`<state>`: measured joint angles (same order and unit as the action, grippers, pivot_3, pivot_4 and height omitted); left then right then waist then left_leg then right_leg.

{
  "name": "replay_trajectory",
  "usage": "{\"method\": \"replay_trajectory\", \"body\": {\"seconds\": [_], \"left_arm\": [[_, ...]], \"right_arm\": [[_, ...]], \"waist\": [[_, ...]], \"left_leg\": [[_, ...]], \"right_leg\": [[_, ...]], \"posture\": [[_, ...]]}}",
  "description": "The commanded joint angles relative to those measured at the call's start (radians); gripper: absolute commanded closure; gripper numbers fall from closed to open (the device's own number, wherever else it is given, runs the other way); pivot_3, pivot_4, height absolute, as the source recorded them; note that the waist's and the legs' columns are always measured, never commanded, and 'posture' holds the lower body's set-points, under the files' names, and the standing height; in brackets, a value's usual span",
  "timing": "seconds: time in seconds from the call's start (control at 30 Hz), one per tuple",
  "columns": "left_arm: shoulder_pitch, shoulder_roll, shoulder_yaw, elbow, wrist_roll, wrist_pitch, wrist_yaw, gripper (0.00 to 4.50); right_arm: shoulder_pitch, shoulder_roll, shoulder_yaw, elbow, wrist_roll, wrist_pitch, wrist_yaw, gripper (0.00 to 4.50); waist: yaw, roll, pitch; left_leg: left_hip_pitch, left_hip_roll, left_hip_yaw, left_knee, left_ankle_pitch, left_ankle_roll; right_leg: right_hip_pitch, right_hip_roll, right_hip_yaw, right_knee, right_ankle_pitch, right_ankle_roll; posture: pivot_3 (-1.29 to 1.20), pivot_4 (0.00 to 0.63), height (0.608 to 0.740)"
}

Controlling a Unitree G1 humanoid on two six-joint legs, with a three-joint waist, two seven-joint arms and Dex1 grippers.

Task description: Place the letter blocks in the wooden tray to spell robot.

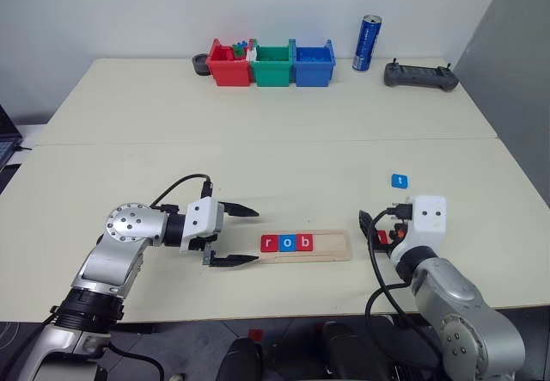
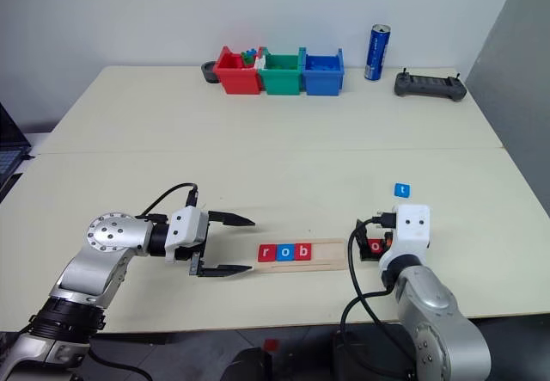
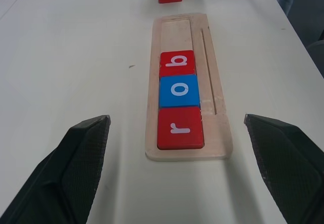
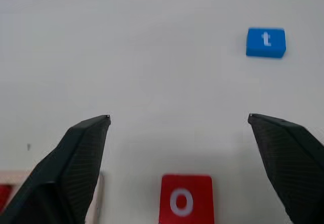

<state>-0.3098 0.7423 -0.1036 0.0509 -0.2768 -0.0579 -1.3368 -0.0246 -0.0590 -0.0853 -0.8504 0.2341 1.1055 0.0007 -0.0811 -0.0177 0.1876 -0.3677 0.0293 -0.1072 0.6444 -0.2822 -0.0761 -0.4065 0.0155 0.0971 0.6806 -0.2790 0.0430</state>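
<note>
The wooden tray (image 1: 333, 247) lies near the table's front edge. Three letter blocks sit in its left part: red r (image 1: 269, 243), blue o (image 1: 286, 243) and red b (image 1: 304, 242). Its right part is bare. My left gripper (image 1: 256, 236) hovers open just left of the tray's end, pointing along it, with nothing between its fingers. A loose red o block (image 4: 185, 199) lies on the table just right of the tray. My right gripper (image 4: 178, 117) is open over it, one finger on each side. Farther back lies a blue t block (image 4: 266, 42).
Red (image 1: 228, 64), green (image 1: 272, 64) and blue (image 1: 314, 63) plastic bins stand at the back. To their right are a blue can (image 1: 369, 43) and a black controller (image 1: 419, 75). A seam (image 1: 258, 142) crosses the table.
</note>
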Motion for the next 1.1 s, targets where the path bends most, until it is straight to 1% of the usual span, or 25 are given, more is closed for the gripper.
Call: {"method": "replay_trajectory", "body": {"seconds": [0.03,0.1,0.17,0.2,0.23,0.33,0.4,0.47,0.53,0.67,0.87,0.97,1.1], "left_arm": [[0.006,0.006,0.022,-0.008,-0.003,-0.023,0.012,0.0],[0.007,0.005,0.021,-0.006,0.0,-0.027,0.015,0.0],[0.009,0.003,0.018,-0.007,0.002,-0.031,0.02,0.0],[0.01,0.003,0.017,-0.008,0.002,-0.032,0.023,0.0],[0.012,0.002,0.017,-0.012,0.003,-0.031,0.025,0.0],[0.018,0.003,0.014,-0.035,0.003,-0.019,0.033,0.0],[0.018,0.004,0.013,-0.049,0.002,-0.009,0.038,0.0],[0.014,0.006,0.011,-0.057,0.002,0.0,0.042,0.0],[0.008,0.007,0.01,-0.062,0.002,0.009,0.045,0.0],[0.001,0.007,0.009,-0.069,0.001,0.021,0.047,0.0],[0.001,0.009,0.013,-0.071,0.003,0.025,0.046,0.0],[0.007,0.012,0.017,-0.07,0.003,0.02,0.045,0.0],[0.015,0.014,0.02,-0.067,0.003,0.013,0.044,0.0]], "right_arm": [[-0.065,-0.113,-0.053,-0.007,0.051,-0.042,0.116,0.04],[-0.069,-0.25,-0.059,0.039,0.105,-0.066,0.268,0.04],[-0.05,-0.425,-0.032,0.087,0.124,-0.148,0.442,0.04],[-0.045,-0.485,-0.026,0.111,0.132,-0.193,0.509,0.04],[-0.047,-0.538,-0.025,0.143,0.143,-0.235,0.573,0.04],[-0.062,-0.651,-0.009,0.239,0.145,-0.334,0.708,0.04],[-0.071,-0.714,0.013,0.299,0.154,-0.363,0.789,0.04],[-0.086,-0.762,0.052,0.369,0.147,-0.404,0.863,0.04],[-0.115,-0.784,0.095,0.447,0.116,-0.452,0.901,0.04],[-0.175,-0.808,0.168,0.569,0.061,-0.542,0.969,0.04],[-0.244,-0.814,0.231,0.677,0.019,-0.596,1.043,0.04],[-0.255,-0.804,0.239,0.689,0.013,-0.601,1.052,0.6],[-0.257,-0.8,0.245,0.689,0.004,-0.608,1.059,2.08]], "waist": [[0.0,0.0,0.0],[0.001,0.0,0.0],[0.003,0.0,0.0],[0.004,0.0,0.0],[0.003,0.0,0.0],[0.0,0.0,0.0],[0.0,-0.001,0.0],[0.0,-0.001,0.001],[0.001,-0.001,0.001],[0.001,-0.001,0.001],[0.001,-0.001,0.001],[0.002,-0.001,0.001],[0.002,-0.001,0.001]], "left_leg": [[0.0,0.0,0.0,0.0,0.0,0.0],[0.0,-0.001,0.0,0.0,0.0,0.0],[0.0,-0.001,0.0,0.0,0.0,0.0],[0.0,-0.001,0.0,0.0,0.0,0.0],[0.0,-0.001,0.0,0.0,0.0,0.0],[0.0,0.0,0.0,0.0,0.0,0.001],[0.0,0.0,0.001,0.0,0.0,0.001],[0.0,0.0,0.0,0.001,0.0,0.001],[0.0,0.0,0.0,0.001,0.0,0.001],[0.0,0.0,0.001,0.001,0.0,0.001],[0.0,-0.001,0.0,0.001,0.0,0.0],[0.0,-0.001,0.0,0.001,0.0,0.0],[0.0,0.0,0.0,0.001,0.0,0.0]], "right_leg": [[0.0,0.0,0.0,0.0,0.0,0.0],[0.0,-0.001,0.0,-0.001,0.0,0.0],[0.0,0.0,-0.001,-0.001,0.0,0.0],[0.0,0.0,-0.001,-0.001,0.0,0.0],[0.0,0.0,0.0,-0.001,0.0,0.0],[0.0,0.0,0.0,-0.001,0.0,0.0],[0.0,0.0,0.0,0.0,0.0,0.0],[0.001,0.0,0.0,0.0,0.0,0.0],[0.001,0.0,0.0,0.0,0.0,0.0],[0.001,0.0,0.0,0.0,0.001,-0.001],[0.001,0.0,0.0,0.0,0.001,-0.001],[0.001,0.0,0.0,0.0,0.002,-0.003],[0.001,0.0,0.0,0.0,0.002,-0.003]], "posture": [[0.0,0.15,0.74],[0.0,0.15,0.74],[0.0,0.15,0.74],[0.0,0.15,0.74],[0.0,0.15,0.74],[0.0,0.15,0.74],[0.0,0.15,0.74],[0.0,0.15,0.74],[0.0,0.15,0.74],[0.0,0.15,0.74],[0.0,0.15,0.74],[0.0,0.15,0.74],[0.0,0.15,0.74]]}}
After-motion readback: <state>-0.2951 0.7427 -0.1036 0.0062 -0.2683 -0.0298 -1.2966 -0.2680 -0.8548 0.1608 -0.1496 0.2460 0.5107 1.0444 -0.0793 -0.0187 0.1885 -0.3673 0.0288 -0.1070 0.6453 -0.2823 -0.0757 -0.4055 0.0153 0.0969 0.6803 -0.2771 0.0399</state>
